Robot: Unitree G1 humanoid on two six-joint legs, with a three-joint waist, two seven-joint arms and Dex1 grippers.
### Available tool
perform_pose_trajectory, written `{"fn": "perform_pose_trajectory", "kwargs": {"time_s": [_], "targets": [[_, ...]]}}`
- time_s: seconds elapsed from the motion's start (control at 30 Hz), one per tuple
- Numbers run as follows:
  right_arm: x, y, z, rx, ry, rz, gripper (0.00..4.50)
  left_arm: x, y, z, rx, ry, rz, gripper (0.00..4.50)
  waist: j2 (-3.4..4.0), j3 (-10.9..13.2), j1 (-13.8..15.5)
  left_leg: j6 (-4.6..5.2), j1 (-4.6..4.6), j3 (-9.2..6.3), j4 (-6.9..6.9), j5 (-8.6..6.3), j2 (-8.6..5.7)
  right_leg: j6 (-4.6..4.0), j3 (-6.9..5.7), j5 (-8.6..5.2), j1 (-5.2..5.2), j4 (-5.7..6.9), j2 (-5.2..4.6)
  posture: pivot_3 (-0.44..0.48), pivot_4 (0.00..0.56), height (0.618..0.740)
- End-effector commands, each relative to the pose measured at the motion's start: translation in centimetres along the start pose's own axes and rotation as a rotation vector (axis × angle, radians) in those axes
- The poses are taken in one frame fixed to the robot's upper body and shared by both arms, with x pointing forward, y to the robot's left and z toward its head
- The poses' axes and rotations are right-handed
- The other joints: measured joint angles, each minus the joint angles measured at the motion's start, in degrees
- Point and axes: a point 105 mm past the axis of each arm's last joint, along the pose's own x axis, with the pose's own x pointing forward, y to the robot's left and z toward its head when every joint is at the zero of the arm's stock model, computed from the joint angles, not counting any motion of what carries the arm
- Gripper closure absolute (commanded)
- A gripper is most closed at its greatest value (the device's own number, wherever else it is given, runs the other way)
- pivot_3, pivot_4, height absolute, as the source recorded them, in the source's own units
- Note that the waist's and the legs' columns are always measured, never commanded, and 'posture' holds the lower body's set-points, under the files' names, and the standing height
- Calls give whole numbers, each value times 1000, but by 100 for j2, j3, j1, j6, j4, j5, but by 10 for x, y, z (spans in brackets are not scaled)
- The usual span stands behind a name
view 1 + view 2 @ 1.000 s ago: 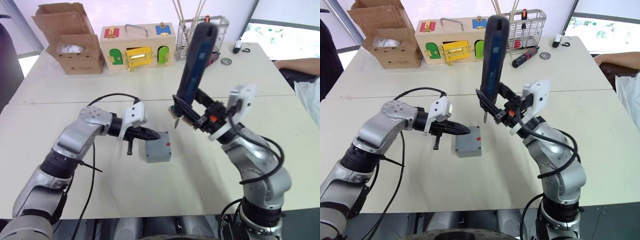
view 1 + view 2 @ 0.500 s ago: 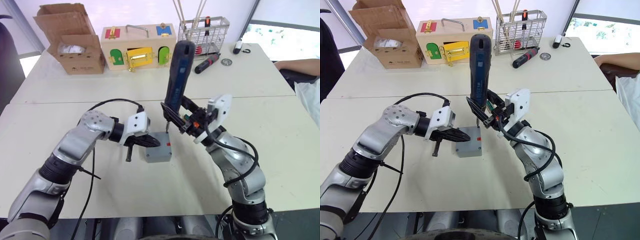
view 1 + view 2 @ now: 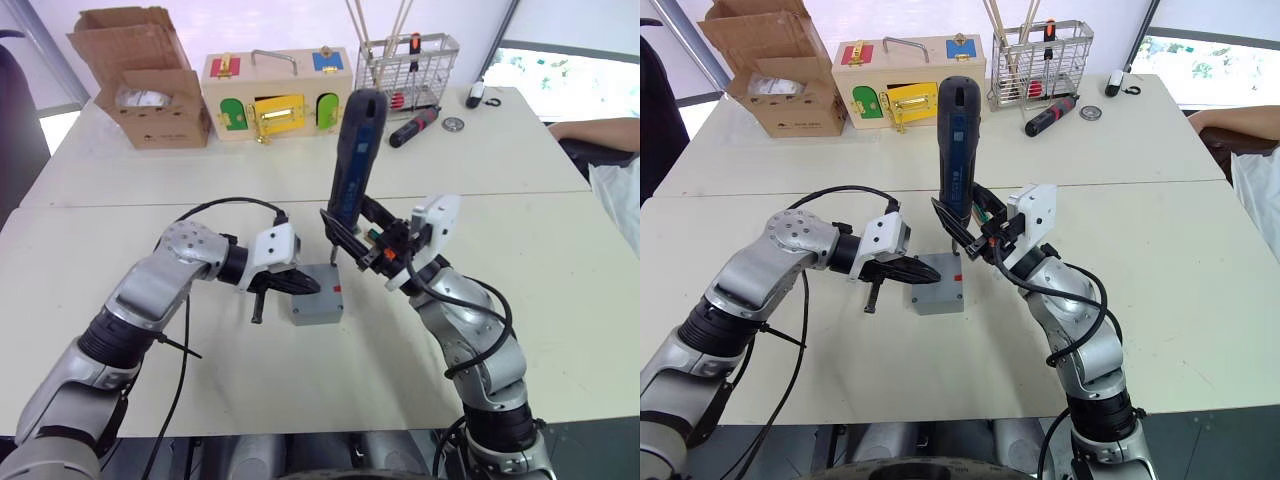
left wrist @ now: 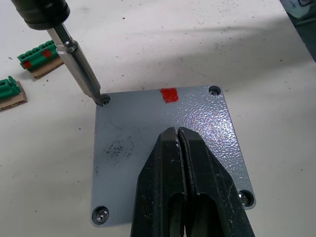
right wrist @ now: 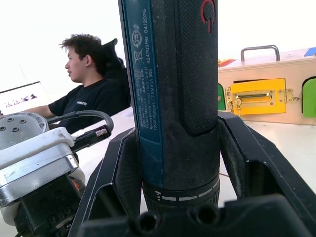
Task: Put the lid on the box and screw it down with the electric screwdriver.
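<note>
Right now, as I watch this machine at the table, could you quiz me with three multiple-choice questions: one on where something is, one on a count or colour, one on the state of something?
1. Where does the thin metal bit of the thick dark blue-black electric screwdriver touch the flat grey square lid?
A. At a corner screw hole
B. At the lid's centre
C. On the table beside it

2. What colour is the small mark at the lid's edge?
A. Green
B. Red
C. Yellow

3. How are the black fingers of the left gripper?
A. Spread wide
B. Holding a screw
C. Closed together, resting over the lid

Answers: 1 A, the left wrist view shows the bit tip in a corner hole. 2 B, the mark is red. 3 C, the fingers meet with no gap over the lid.
</note>
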Motion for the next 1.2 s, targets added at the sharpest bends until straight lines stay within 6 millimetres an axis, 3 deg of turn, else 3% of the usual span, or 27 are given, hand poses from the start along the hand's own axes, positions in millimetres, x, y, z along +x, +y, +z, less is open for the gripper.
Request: {"fn": "perform_pose_trajectory", "kwargs": {"time_s": [0.03,0.43,0.6,0.83,0.9,1.2], "targets": [[-2,0,14,-26,-54,1,2547,1,-2,-7,-13,29,-2,4500,0,0,2,0,0,0,0,0,0,0,0,0,0,0,0,0,150,740],[-6,4,2,-10,-9,15,2547,5,-3,-4,-14,16,-9,4500,-1,-1,6,1,5,-4,1,-1,-1,0,-2,0,9,-2,0,0,150,740],[-8,9,-24,-50,114,59,2547,5,-5,-4,-24,14,-11,4500,-2,-3,3,6,10,-4,1,-3,-1,0,-2,0,15,-3,0,0,150,740],[-11,6,-45,-51,218,54,2547,3,-6,-6,-34,22,-5,4500,-7,-9,10,28,69,-6,-12,-16,1,0,-3,-1,82,-30,2,0,150,740],[-11,4,-50,-46,243,44,2547,4,-7,-6,-37,23,-4,4500,-6,-18,15,36,105,-8,-22,-20,2,0,-5,-2,121,-47,3,0,150,740],[-13,2,-59,-39,277,25,2547,5,-1,-4,-79,9,18,4500,-7,-57,96,36,106,-11,-21,-21,2,0,-7,-2,127,-54,3,0,150,740]]}}
